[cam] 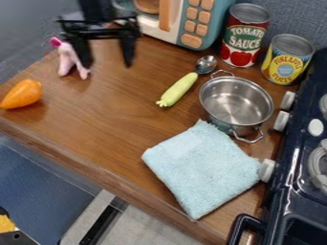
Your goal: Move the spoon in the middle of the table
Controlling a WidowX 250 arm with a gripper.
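Spoon lies near pot (well inside table edge).

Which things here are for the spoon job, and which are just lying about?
Job: spoon, table, gripper.

Lying about: pot, cloth, two cans, orange toy, pink toy.

Spoon left of pot, cloth before it

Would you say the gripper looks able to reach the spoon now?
Probably yes: the open gripper hangs with bare tabletop between it and the spoon, though the pot stands close on its far side.
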